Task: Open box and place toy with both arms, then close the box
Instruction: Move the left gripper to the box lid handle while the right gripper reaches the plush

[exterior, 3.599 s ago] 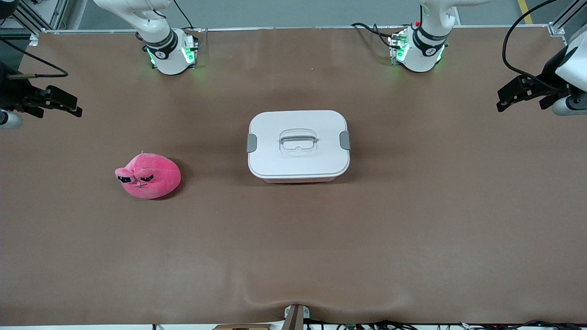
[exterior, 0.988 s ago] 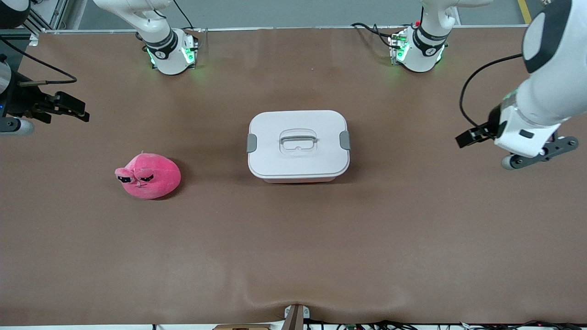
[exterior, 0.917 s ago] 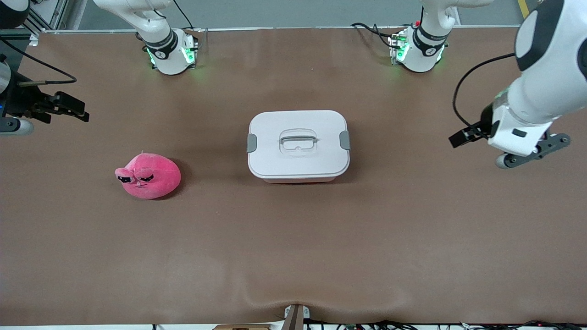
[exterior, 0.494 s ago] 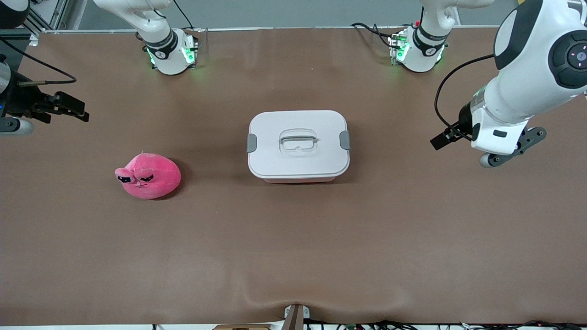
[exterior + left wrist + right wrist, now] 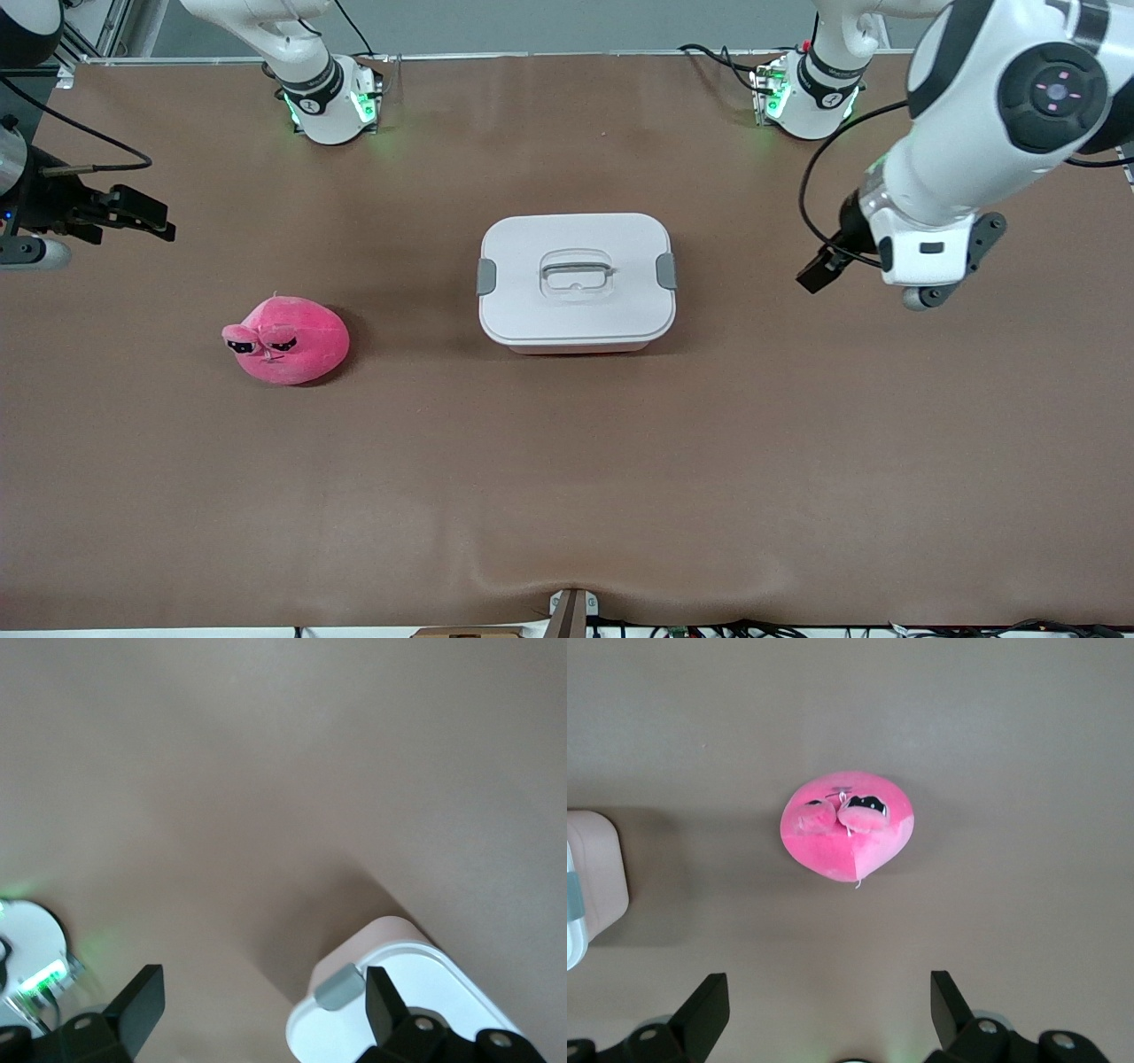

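Note:
The box (image 5: 576,301) stands shut at the table's middle, its white lid (image 5: 576,235) on, a grey clip (image 5: 665,271) at each end and a recessed handle (image 5: 577,268) in the centre. The pink plush toy (image 5: 285,340) lies toward the right arm's end, slightly nearer the front camera than the box. My left gripper (image 5: 819,270) hangs open over bare table beside the box, at the left arm's end; its wrist view shows the box corner (image 5: 416,1010) and one clip (image 5: 341,985). My right gripper (image 5: 155,221) hovers open at the table's end, with the toy (image 5: 846,826) in its wrist view.
Both arm bases (image 5: 328,102) (image 5: 808,97) stand along the table's edge farthest from the front camera, with green lights on. A small bracket (image 5: 571,611) and cables sit at the edge nearest that camera. The brown table mat (image 5: 567,478) shows a slight ripple there.
The left arm has swung in from the table's end toward the box, its gripper still open. The right arm has barely shifted. Box and toy have not moved.

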Motion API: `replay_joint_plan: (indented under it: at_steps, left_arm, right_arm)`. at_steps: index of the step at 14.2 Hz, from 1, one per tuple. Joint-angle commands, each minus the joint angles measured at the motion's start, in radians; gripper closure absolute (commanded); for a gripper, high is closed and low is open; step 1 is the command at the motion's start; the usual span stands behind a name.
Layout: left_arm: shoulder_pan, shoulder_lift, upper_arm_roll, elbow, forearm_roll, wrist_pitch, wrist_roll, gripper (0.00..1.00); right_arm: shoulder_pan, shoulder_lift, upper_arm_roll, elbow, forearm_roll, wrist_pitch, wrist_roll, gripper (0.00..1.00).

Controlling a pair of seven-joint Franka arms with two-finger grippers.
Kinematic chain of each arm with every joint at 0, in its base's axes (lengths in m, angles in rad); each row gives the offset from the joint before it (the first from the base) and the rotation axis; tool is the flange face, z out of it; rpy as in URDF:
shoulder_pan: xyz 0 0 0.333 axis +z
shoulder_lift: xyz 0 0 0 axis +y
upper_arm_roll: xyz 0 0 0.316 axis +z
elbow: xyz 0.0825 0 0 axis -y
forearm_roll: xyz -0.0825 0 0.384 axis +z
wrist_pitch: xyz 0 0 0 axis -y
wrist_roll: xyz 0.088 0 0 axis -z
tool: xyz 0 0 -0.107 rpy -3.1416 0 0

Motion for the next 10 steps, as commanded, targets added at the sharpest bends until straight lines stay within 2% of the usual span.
replay_joint_plan:
  at_steps: [1, 6, 10]
  left_arm:
    - [-0.049, 0.030, 0.004, 0.020, -0.006, 0.012, -0.120, 0.00]
    - [-0.096, 0.068, -0.015, 0.019, -0.023, 0.077, -0.322, 0.00]
    - [-0.138, 0.098, -0.015, 0.019, -0.062, 0.120, -0.488, 0.00]
  right_arm:
    - [-0.003, 0.000, 0.003, -0.002, -0.012, -0.001, -0.014, 0.00]
    - [-0.005, 0.000, 0.003, -0.003, -0.012, -0.027, -0.025, 0.00]
    - [0.006, 0.036, 0.003, -0.003, -0.012, 0.001, -0.025, 0.00]
